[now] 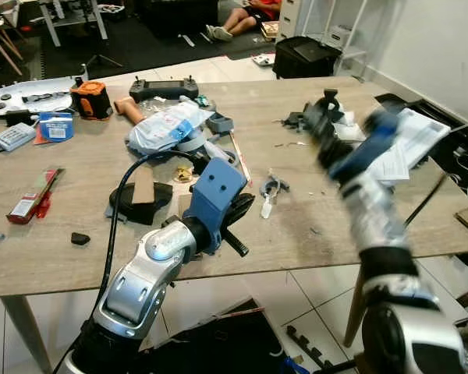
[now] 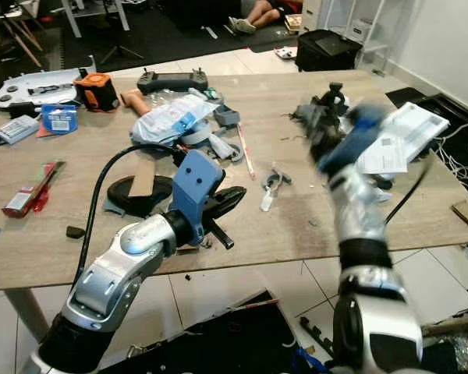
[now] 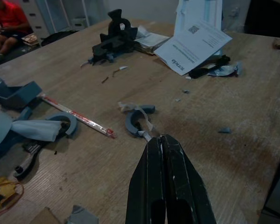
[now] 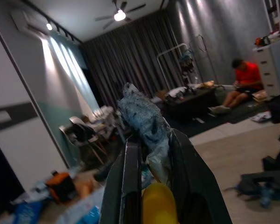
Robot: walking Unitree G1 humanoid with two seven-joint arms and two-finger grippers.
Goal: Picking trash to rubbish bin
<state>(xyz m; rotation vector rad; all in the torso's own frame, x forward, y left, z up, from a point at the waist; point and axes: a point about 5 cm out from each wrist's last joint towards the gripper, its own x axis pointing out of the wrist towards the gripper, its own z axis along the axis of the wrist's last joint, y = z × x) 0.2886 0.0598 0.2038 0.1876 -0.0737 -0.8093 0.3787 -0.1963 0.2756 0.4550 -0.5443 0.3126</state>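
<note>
Right wrist view shows our right gripper [image 4: 149, 172] with its fingers [image 4: 130, 177] clamped on a crumpled grey-blue wad of trash [image 4: 142, 121], raised above the worktop [image 1: 312, 226] and blurred in the eye views. Our left gripper [image 3: 167, 186] hovers low over the worktop with its fingers pressed together and holding nothing, just short of a small grey clip [image 3: 136, 122]. Papers [image 3: 196, 44] lie well beyond it, and a person sits on the floor [image 1: 179, 39] in the background.
</note>
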